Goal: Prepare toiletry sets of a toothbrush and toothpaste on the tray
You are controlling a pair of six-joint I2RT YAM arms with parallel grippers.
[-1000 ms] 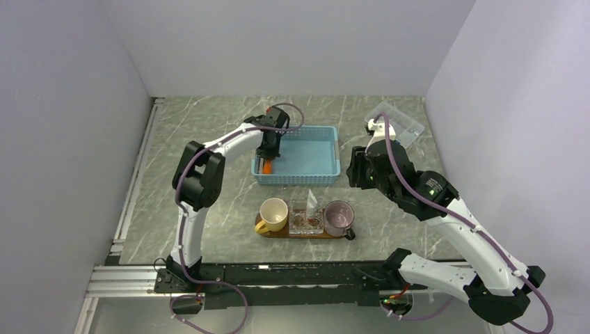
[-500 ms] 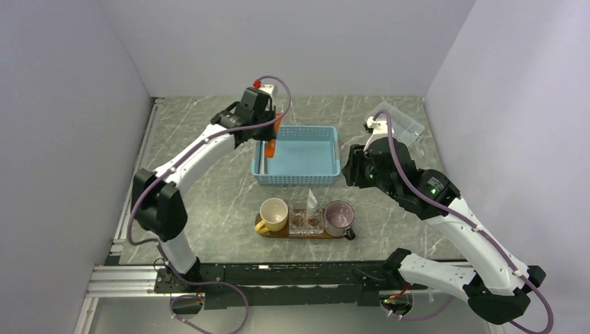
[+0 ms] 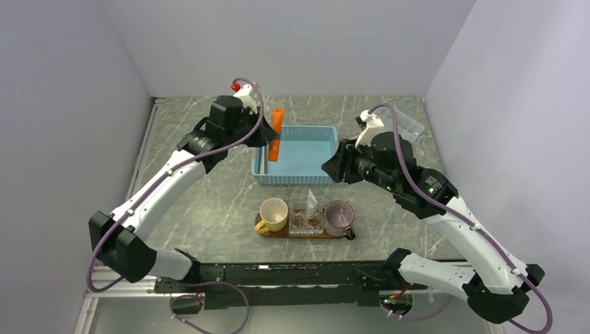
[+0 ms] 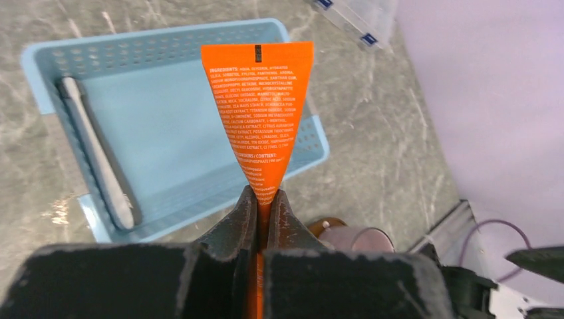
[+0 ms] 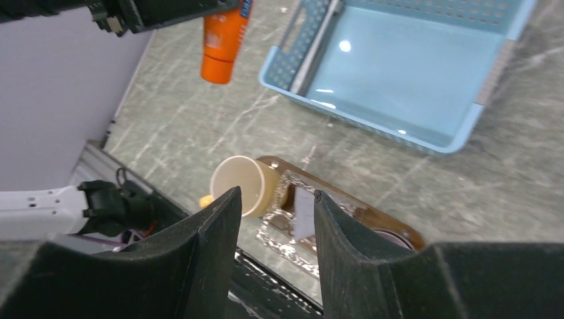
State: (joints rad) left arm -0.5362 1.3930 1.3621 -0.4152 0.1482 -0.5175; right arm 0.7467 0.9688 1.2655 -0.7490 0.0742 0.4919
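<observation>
Below the left gripper (image 4: 265, 199) sits a blue slatted plastic basket (image 4: 166, 41). Under the open, empty right gripper (image 5: 276, 199) lies the dark brown oval wooden tray (image 5: 389, 228). The left gripper's jaws pinch a bright orange toothpaste tube (image 4: 258, 113) held in the air. To that gripper's left, a grey toothbrush (image 4: 100, 159) lies in the basket.

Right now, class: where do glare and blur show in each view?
Right wrist view: glare spots on the blue basket floor, right tool soft-edged. Left wrist view: print on the orange toothpaste tube sharp, left tool softer. Top view: even, soft light.
</observation>
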